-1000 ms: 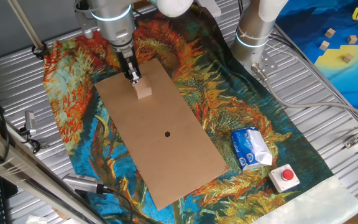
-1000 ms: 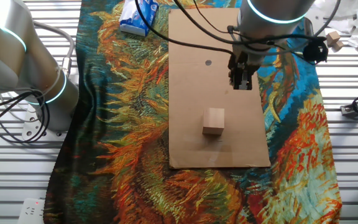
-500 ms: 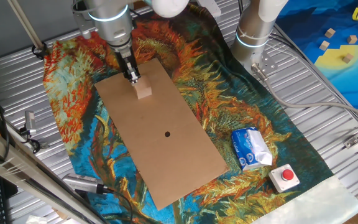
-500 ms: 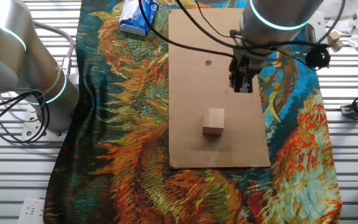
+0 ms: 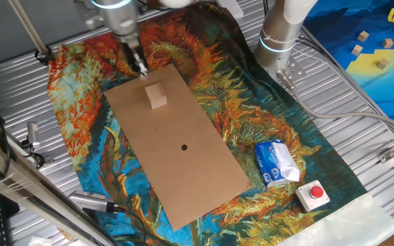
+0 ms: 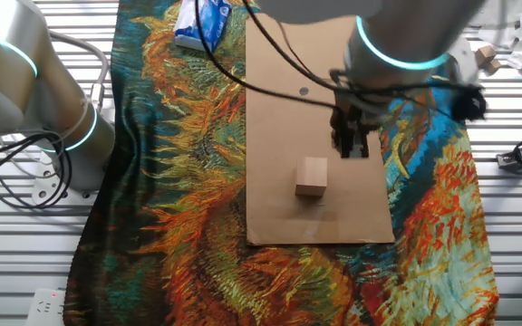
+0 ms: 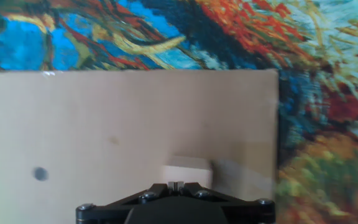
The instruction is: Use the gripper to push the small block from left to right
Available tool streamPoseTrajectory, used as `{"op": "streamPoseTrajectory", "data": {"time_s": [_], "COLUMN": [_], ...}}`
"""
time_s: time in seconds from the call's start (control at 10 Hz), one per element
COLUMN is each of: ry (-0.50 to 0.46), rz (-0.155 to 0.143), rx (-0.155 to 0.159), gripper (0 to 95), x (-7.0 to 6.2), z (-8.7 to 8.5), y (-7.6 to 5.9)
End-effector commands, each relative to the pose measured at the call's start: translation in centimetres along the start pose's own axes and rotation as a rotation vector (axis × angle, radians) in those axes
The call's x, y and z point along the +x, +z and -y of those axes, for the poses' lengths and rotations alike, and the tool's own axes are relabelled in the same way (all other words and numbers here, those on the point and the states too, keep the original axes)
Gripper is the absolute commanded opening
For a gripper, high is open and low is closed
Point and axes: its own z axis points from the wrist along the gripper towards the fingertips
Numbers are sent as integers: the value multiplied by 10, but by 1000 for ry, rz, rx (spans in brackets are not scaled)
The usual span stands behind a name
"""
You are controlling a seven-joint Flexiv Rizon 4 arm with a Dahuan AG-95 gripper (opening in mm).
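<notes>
In the one fixed view, a cloth (image 5: 81,102) printed in orange, teal and blue is seen spread over the ribbed metal table (image 5: 19,75). Near the cloth's upper left, the gripper (image 5: 141,68) hangs on its silver-white arm above the far end of a brown cardboard sheet (image 5: 183,171). The small block (image 5: 157,96) is found just below and to the right of the tip, resting on the cardboard near that far end; a gap is seen between tip and block. A dark dot (image 5: 184,146) is marked near the middle of the sheet. Further right, a second arm column (image 5: 282,31) with a cyan ring stands at the cloth's edge. A blue-and-white packet (image 5: 276,162) lies on the cloth at lower right, and a red button (image 5: 315,193) on a pale base sits just beside it. Small wooden pieces (image 5: 382,44) are scattered on a blue-yellow mat at the far upper right.

In the other fixed view, the block (image 6: 312,176) stands on the cardboard to the left of and below the blurred gripper (image 6: 350,145), apart from it.

In the hand view, the block (image 7: 188,172) is partly seen just above the black gripper body (image 7: 174,205). The fingers are drawn narrow, holding nothing.
</notes>
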Motion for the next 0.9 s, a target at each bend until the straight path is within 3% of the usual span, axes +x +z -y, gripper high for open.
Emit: {"op": "streamPoseTrajectory", "data": {"time_s": [0.1,0.3,0.9], "ry": [-10,0,37], "rz": [17,17,2], "rx": [3,6,5], "gripper": [0,0,0], "x": [7,6,-5], "z": [17,25,29], "y": [10,17,35]}}
